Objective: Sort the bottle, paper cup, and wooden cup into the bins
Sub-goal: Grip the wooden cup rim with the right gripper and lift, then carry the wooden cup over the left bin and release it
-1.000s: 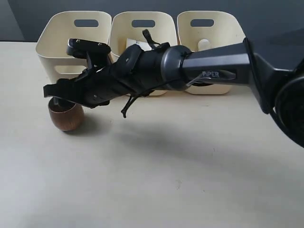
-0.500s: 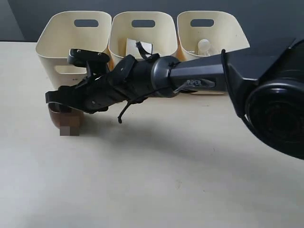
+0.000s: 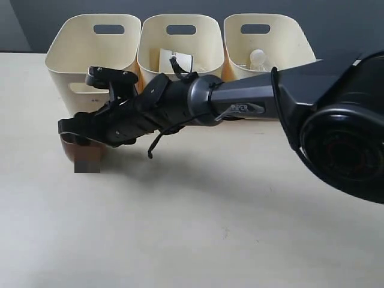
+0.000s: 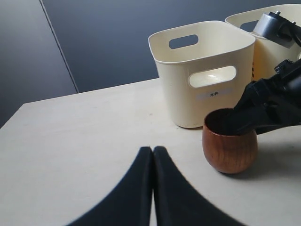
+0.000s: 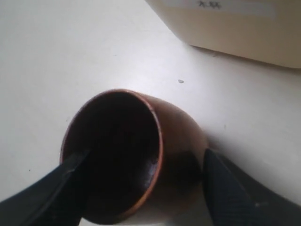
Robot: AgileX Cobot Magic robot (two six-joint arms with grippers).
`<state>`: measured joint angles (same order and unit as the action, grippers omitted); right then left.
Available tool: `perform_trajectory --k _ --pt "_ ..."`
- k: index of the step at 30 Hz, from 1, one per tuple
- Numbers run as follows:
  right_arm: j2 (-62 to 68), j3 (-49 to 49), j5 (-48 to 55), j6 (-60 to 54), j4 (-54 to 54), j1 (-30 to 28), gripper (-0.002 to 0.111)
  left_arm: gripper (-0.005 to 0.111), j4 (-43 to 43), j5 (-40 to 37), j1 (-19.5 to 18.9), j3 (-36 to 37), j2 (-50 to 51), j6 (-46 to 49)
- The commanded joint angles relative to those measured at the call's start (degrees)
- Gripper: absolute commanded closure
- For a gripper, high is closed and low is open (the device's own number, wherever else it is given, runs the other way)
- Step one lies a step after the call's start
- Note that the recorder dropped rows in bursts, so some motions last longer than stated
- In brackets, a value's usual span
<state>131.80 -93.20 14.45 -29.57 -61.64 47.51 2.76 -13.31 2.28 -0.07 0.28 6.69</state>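
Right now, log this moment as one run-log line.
right gripper: open, one finger inside wooden cup, one outside | left gripper: shut, idle | cup on table, beside left bin

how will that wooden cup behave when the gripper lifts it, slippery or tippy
The wooden cup has a smooth, glossy, bulging wall, so it could slip. The right gripper has one finger inside the rim and one outside, and pinching the wall there should help. Its squat body probably resists tipping, but the rounded shape may roll if dropped on its side. It looks rigid, unlikely to crush.
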Motion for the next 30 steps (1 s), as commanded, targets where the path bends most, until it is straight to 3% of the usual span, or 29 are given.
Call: perform_trajectory --k 1,7,9,17,24,30 --pt "0.49 -0.23 0.10 -0.19 -0.27 -0.08 0.053 0.107 -0.08 0.05 0.18 0.07 -0.28 -0.11" --pt "0.72 -0.23 0.59 -0.29 1.26 -0.08 0.099 0.107 -0.08 0.05 0.18 0.07 -0.28 -0.11" --pt "0.72 -0.23 1.42 -0.29 2.71 -0.08 0.109 0.107 -0.08 0.05 0.18 0.07 -0.28 -0.11" --pt "-3.06 -0.23 3.58 -0.40 3.79 -0.08 0.109 0.107 -0.08 0.05 0.18 0.07 -0.28 -0.11" --pt "-13.00 -0.23 4.18 -0.40 11.25 -0.08 0.109 0.107 -0.08 0.05 0.18 0.07 -0.28 -0.11" --pt "-18.08 -0.23 -4.50 -0.40 11.72 -0.08 0.109 0.107 -0.08 0.05 0.18 0.07 -0.28 -0.11"
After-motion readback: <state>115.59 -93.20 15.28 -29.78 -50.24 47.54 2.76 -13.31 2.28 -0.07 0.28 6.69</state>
